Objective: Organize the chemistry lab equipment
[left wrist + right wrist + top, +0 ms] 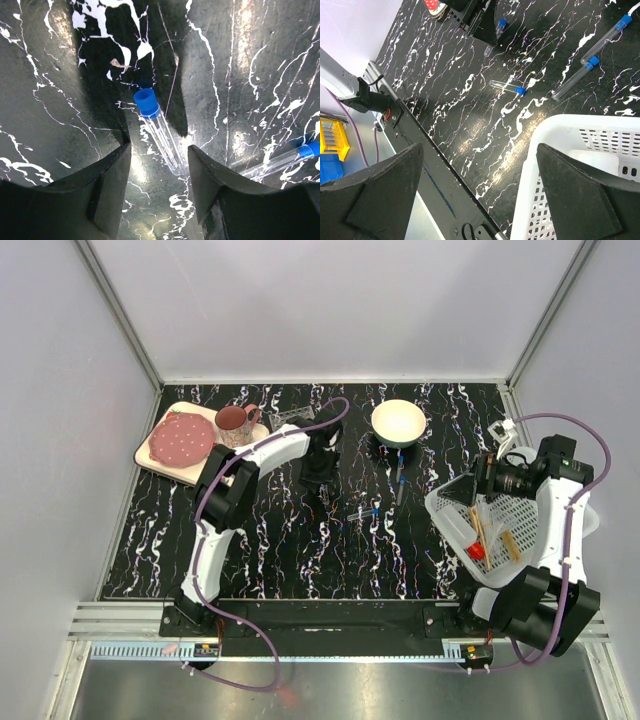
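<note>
Four blue-capped tubes [507, 86] lie loose on the table [60, 75]. Wooden sticks [478, 525] and the red-tipped piece [476, 551] sit in the white basket [580, 121] on the right, so my read is the tubes are what's left to sort.

Left end effector [159, 152]: fingers apart, nothing held, low over the target tube [161, 135]. The tube lies flat. Its long axis runs from the blue cap [146, 101], out past the fingertips, back to the rounded closed end, which sits in the gap between the fingers. The axis is slightly skewed but roughly square to the closing direction, so no wrist turn looks needed. As placed, closing would pinch near the closed end, not mid-body. Sliding a little toward the cap first is probably safer, since thin round glass can squirt out of an end pinch.

A second tube [280, 161] lies off to the side beyond one finger, apart from the target and out of the closing path.

Right end effector [480, 150]: fingers apart, empty, above the basket's edge and well apart from this tube. Left arm is clearly nearer, so it's the left arm's pick.
</note>
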`<state>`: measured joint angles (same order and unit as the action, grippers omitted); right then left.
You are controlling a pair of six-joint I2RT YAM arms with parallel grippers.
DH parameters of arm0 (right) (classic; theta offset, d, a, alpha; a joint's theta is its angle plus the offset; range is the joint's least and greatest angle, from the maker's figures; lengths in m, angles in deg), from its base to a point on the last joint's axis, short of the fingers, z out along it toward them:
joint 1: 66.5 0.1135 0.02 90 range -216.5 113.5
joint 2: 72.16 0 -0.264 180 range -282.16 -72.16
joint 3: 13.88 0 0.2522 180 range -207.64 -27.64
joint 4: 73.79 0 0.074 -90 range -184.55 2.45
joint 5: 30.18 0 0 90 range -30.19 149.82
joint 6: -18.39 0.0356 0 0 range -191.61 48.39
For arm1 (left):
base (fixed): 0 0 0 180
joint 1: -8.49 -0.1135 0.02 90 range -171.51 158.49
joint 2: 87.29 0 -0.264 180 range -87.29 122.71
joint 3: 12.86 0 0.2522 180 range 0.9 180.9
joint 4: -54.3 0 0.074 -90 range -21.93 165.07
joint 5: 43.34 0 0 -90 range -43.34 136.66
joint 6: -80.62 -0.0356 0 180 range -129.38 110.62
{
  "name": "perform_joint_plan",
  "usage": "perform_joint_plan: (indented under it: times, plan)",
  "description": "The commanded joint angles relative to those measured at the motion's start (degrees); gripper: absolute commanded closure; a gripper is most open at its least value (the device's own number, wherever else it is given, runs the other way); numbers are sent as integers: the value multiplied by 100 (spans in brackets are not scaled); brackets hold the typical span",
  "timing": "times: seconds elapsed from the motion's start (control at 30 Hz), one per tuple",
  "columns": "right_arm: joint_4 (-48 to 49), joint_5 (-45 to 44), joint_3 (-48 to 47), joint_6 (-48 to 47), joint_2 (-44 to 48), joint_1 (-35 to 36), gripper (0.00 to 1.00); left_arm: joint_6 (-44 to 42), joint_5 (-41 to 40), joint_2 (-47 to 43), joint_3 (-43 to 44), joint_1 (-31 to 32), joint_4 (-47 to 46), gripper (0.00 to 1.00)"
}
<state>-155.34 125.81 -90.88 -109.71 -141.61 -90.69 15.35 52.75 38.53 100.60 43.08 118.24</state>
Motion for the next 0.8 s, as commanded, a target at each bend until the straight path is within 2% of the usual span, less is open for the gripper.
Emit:
perform_joint_plan:
  times: [0.0,0.3,0.7,0.77]
  plan:
    - [196,-43,58,189,169,133,0,120,138,179,102,4,-87,46]
    - [354,-113,84,392,213,406,0,164,-2,373,58,13,-69,62]
    - [416,-201,14,506,248,722,0,146,-942,593,269,206,441,62]
    - [398,-210,5,506,257,757,0,137,-951,575,234,215,423,68]
